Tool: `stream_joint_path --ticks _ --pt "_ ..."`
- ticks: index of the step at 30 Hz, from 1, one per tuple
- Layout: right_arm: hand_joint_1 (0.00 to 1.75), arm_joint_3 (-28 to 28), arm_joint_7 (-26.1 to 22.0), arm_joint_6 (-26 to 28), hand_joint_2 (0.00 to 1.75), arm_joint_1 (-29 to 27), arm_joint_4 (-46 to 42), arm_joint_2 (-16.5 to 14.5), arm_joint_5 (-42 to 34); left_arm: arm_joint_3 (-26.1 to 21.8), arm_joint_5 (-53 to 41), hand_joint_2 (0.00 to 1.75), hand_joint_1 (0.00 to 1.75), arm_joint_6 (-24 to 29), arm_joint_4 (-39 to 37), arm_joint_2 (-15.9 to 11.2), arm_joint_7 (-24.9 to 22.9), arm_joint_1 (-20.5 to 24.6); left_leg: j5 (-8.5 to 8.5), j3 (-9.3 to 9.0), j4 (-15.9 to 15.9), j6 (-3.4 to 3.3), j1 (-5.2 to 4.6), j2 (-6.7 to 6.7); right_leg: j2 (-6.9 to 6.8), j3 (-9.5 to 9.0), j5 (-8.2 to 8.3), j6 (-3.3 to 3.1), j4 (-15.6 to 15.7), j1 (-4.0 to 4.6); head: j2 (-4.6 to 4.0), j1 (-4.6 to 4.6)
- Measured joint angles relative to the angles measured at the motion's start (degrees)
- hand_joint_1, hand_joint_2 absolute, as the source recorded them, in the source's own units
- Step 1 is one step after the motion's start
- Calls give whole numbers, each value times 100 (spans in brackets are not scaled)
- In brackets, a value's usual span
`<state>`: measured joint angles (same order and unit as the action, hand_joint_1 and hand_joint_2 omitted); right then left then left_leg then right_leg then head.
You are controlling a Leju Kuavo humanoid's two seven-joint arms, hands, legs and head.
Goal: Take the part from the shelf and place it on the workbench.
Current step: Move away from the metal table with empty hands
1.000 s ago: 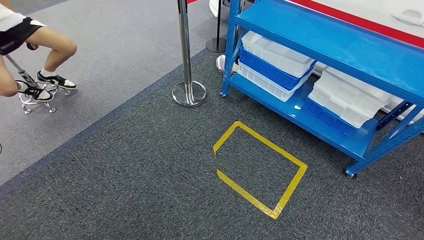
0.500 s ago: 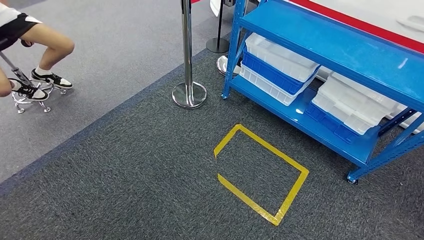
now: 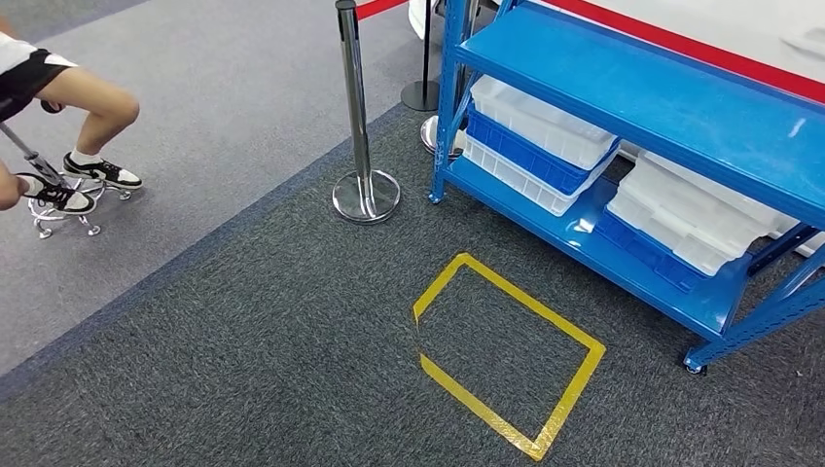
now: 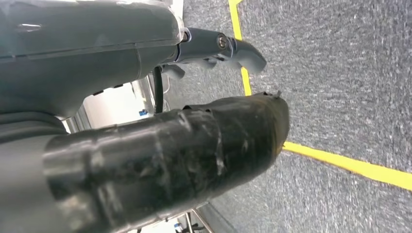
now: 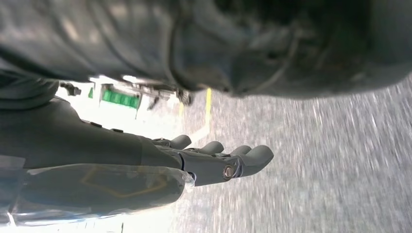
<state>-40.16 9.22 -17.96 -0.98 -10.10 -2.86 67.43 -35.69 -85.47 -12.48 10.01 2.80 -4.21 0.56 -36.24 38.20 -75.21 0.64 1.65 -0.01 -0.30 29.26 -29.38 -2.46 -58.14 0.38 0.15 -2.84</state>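
A blue metal shelf [image 3: 632, 88] stands at the right in the head view, with white and blue bins [image 3: 540, 122] stacked on its lower level [image 3: 603, 255]. I cannot make out the part on it. My left hand [image 4: 160, 131] hangs over the grey carpet with its fingers [image 4: 218, 46] stretched out and nothing in it. My right hand [image 5: 214, 162] also hangs above the floor, fingers [image 5: 252, 158] straight, holding nothing.
A yellow tape square [image 3: 506, 355] marks the dark carpet in front of the shelf. A chrome stanchion post [image 3: 362, 146] stands left of the shelf corner. A person's legs [image 3: 83, 126] on a wheeled stool are at the far left.
The whole picture has slid down a little, so the camera has moved. Shelf, post and tape square keep their places relative to each other.
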Motion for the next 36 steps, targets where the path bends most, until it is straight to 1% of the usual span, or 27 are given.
stream_joint_path --ticks 1,2,3,4,5,7,9,10,12,14,15,16,17,19,20,21,23,24,26,27,29,30,31,32,33,35,36 --pt "0 1 -3 4 0 2 0 1 8 0 -1 0 0 3 0 -2 10 -13 156 105 -7 -9 -5 0 13 -73 -56 -4 -1 13 0 0" --pt "0 3 -7 8 0 3 0 1 18 0 -1 0 0 5 0 -7 34 -22 425 99 211 -28 -16 0 24 -161 -120 0 -2 20 0 1" --pt "0 5 -12 17 0 1 0 1 32 0 -2 0 0 8 0 -12 73 -31 737 22 573 -57 -31 2 30 -239 -190 12 -2 24 -1 1" --pt "0 8 -16 29 0 2 2 -1 49 0 -2 0 0 9 0 -24 132 -39 957 -85 920 -84 -55 5 29 -303 -265 36 -12 36 -1 3" --pt "0 10 -22 43 0 6 3 -3 63 0 -3 0 0 9 0 -37 206 -41 1075 -181 1189 -114 -75 7 28 -342 -331 64 -17 43 -1 6" --pt "0 11 -31 70 0 25 7 -7 72 0 -9 0 0 4 0 -60 329 -43 1037 -272 1393 -159 -105 1 23 -384 -386 125 -17 50 -1 14" --pt "0 11 -27 81 0 47 6 -3 55 2 -20 0 0 -2 0 -65 379 -44 1010 -352 1495 -214 -90 -8 26 -414 -349 173 -61 38 -1 16" --pt "0 11 -20 76 0 55 5 -2 36 5 -25 0 0 -4 0 -64 383 -48 997 -419 1549 -242 -77 -8 29 -377 -331 200 -191 33 0 18" --pt "0 9 -2 63 0 67 4 1 -1 14 -32 0 0 -4 0 -57 375 -52 968 -562 1645 -284 -56 -2 31 -70 -414 269 -716 -5 0 24" --pt "0 4 13 59 0 72 4 0 -20 17 -34 0 0 -3 0 -57 369 -52 912 -664 1697 -298 -54 -8 31 407 -674 350 -1340 -63 0 27" --pt "0 2 16 59 0 73 4 1 -22 19 -35 0 0 -2 0 -57 368 -51 872 -716 1710 -293 -52 -15 31 598 -772 383 -1501 -92 0 27" --pt "0 0 20 60 0 72 4 1 -22 19 -36 0 0 -1 0 -57 368 -51 824 -779 1716 -282 -49 -23 30 709 -759 406 -1491 -119 -1 28" --pt "0 -2 23 60 0 68 4 2 -22 20 -36 0 0 0 0 -57 369 -53 771 -852 1718 -266 -46 -30 30 732 -608 418 -1304 -140 -1 28" --pt "0 -3 39 60 0 43 5 3 -22 20 -38 0 0 5 -1 -50 378 -62 662 -992 1720 -225 -38 -34 30 628 -27 397 -650 -160 -1 30" --pt "0 -4 52 60 0 31 5 4 -22 21 -38 0 0 9 -2 -43 389 -66 615 -1045 1724 -196 -35 -37 19 587 164 368 -386 -140 -1 33" --pt "0 -5 65 61 0 29 6 4 -22 22 -39 0 0 15 -3 -36 399 -64 570 -1078 1733 -157 -28 -38 11 551 286 326 -232 -110 -1 35" --pt "0 -7 86 64 0 38 5 8 -22 27 -40 0 0 26 -4 -15 412 -47 528 -1167 1716 -67 -12 -38 3 502 270 232 -148 -44 -1 41" --pt "0 -7 91 70 0 46 4 10 -21 30 -41 0 0 29 -4 -8 413 -33 501 -1202 1687 -30 5 -30 12 425 280 187 -120 -41 0 41" --pt "0 -8 93 83 0 49 3 13 -19 48 -44 0 0 21 -4 7 406 -5 443 -1140 1412 -4 17 -20 15 284 250 104 -59 -44 -1 38" --pt "0 -9 90 88 0 54 2 14 -19 59 -46 0 0 8 -4 16 399 12 364 -983 1129 -7 20 -17 14 220 231 65 -41 -42 0 37" --pt "0 -11 78 94 0 66 2 14 -18 72 -50 0 0 -25 -4 33 385 23 110 -507 437 -14 5 -17 15 153 165 3 -35 -14 -1 33" --pt "0 -15 73 96 0 72 2 15 -18 79 -51 0 0 -37 -4 38 380 17 -24 -278 189 -10 1 -17 26 108 120 -14 -35 1 -1 34" --pt "0 -20 70 97 0 77 2 14 -19 89 -52 0 0 -44 -4 39 379 4 -96 -121 99 -12 -5 -17 39 48 68 -20 -34 13 -1 32" --pt "0 -27 70 97 0 80 2 14 -20 102 -53 0 0 -48 -4 39 380 -8 -57 -48 184 -17 -12 -17 51 -25 10 -18 -35 22 -1 32" --pt "0 -36 75 97 0 79 2 11 -23 116 -54 0 0 -48 -4 39 385 -18 124 -49 428 -40 -26 -17 57 -108 -53 -11 -35 28 0 31" --pt "0 -52 96 90 0 67 7 -10 -29 139 -56 0 0 -55 -4 35 396 -50 711 -113 1063 -120 -78 -12 61 -223 -187 18 -50 37 0 33" --pt "0 -60 105 86 0 71 9 -22 -31 148 -57 0 0 -59 -4 34 399 -58 913 -147 1279 -152 -103 -14 63 -253 -256 48 -59 41 0 33"
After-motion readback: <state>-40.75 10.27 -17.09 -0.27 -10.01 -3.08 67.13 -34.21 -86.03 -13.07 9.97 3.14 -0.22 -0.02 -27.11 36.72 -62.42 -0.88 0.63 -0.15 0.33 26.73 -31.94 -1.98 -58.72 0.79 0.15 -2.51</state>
